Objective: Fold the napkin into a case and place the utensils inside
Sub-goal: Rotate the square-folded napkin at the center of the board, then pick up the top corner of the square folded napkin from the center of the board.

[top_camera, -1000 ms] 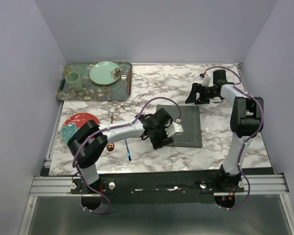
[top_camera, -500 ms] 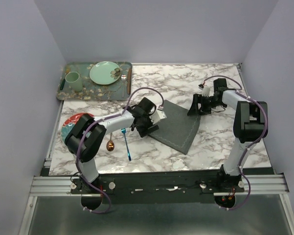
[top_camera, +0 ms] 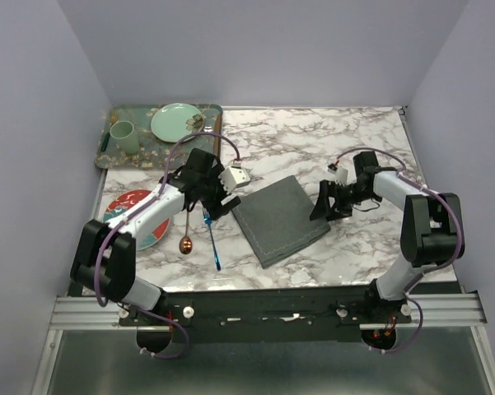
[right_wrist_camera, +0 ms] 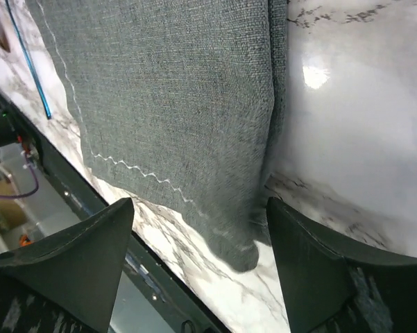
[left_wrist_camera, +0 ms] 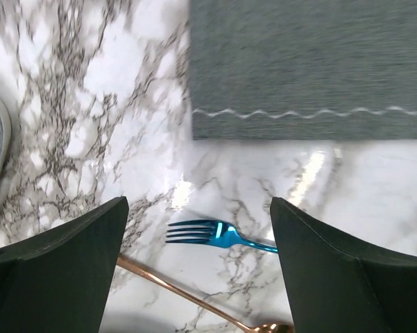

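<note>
The dark grey napkin (top_camera: pixel 280 220) lies folded and skewed on the marble table, showing its stitched border in the left wrist view (left_wrist_camera: pixel 305 62) and the right wrist view (right_wrist_camera: pixel 173 104). The blue fork (top_camera: pixel 212 243) and the copper spoon (top_camera: pixel 185 239) lie left of it. My left gripper (top_camera: pixel 208 200) is open and empty above the fork's tines (left_wrist_camera: pixel 218 234) and the spoon's handle (left_wrist_camera: pixel 173 288). My right gripper (top_camera: pixel 322 207) is open and empty at the napkin's right edge, with one napkin corner between its fingers (right_wrist_camera: pixel 312 277).
A red patterned plate (top_camera: pixel 123 207) lies left of the spoon. A green patterned tray (top_camera: pixel 161 156) at the back left holds a green cup (top_camera: pixel 122 136), a green plate (top_camera: pixel 177 122) and a brown-handled utensil (top_camera: pixel 217 136). The table's front edge (right_wrist_camera: pixel 118 229) runs close below the napkin.
The napkin slid left, turning. My left gripper let go of it and moved left over the utensils. My right gripper came forward to the napkin's right edge.
</note>
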